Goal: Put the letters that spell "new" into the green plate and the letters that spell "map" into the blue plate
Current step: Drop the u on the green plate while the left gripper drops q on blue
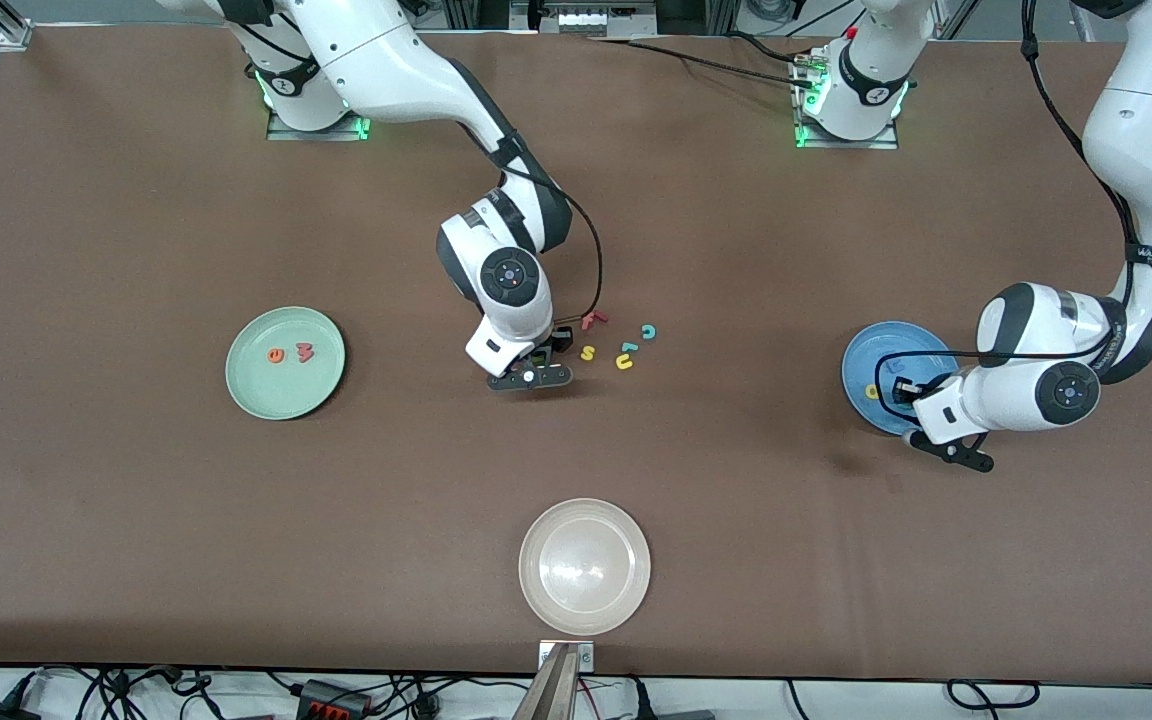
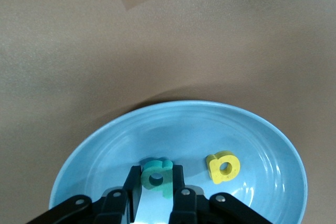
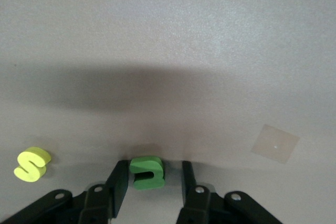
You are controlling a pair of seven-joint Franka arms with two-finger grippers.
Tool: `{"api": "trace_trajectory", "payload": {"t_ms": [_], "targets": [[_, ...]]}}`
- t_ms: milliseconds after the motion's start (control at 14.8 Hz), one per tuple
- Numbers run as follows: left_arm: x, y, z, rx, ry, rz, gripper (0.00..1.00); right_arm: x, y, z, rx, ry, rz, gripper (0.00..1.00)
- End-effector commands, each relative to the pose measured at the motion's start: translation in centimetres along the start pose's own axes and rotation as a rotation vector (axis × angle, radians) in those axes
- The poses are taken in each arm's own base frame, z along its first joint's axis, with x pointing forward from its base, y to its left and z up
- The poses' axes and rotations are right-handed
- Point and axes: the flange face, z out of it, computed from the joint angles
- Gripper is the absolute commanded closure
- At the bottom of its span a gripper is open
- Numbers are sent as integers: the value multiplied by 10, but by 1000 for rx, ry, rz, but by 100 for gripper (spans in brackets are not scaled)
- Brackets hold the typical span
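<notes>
The blue plate (image 1: 866, 355) lies toward the left arm's end of the table. My left gripper (image 1: 904, 392) is low over it, shut on the teal "p" (image 2: 157, 178), whose edges touch both fingers. The yellow "a" (image 2: 223, 167) lies in that plate (image 2: 210, 129) beside the "p". I cannot make out the blue "m". The green plate (image 1: 246, 385) holds the orange "e" (image 1: 276, 354) and the pinkish-red "w" (image 1: 305, 351). My right gripper (image 3: 154, 167) is down at the table's middle, open around the green "n" (image 3: 147, 172); one finger touches it and a gap shows at the other.
Loose letters lie beside the right gripper (image 1: 539, 360): a red "f" (image 1: 593, 320), a teal "c" (image 1: 648, 331), a yellow "s" (image 1: 588, 352), a yellow u-shape (image 1: 624, 362) and a small teal piece (image 1: 628, 347). A cream-white plate (image 1: 585, 610) sits nearest the front camera.
</notes>
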Motion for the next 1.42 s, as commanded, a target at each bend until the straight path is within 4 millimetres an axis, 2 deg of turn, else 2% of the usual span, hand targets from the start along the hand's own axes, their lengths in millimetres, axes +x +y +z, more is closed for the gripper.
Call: {"api": "trace_trajectory", "payload": {"t_ms": [0,202,337,540,675,742,877,1147,1282,1350], "targets": [[-4,1,-9,28,7,18,0,7,-4,2,6,9,7,57],[-4,4,-22,38,-11,17,0,7,-4,1,5,10,-2,74],[-5,9,-43,58,-27,5,0,7,-4,1,5,8,-2,83],[-11,36,-86,98,-46,-44,0,11,-1,-9,7,16,-3,85],[-16,61,-113,122,-59,-95,0,16,9,-14,6,10,13,85],[-16,69,-130,134,-59,-124,0,23,22,-25,-7,5,28,85],[-16,87,-160,135,-92,-157,0,33,57,-32,-81,-41,27,85],[-17,113,-218,133,-102,-163,0,56,153,-55,-167,-158,15,85],[-23,115,-247,131,-114,-164,0,60,196,-73,-164,-204,-18,85],[-26,117,-262,129,-118,-165,0,60,226,-81,-154,-226,-31,85]]}}
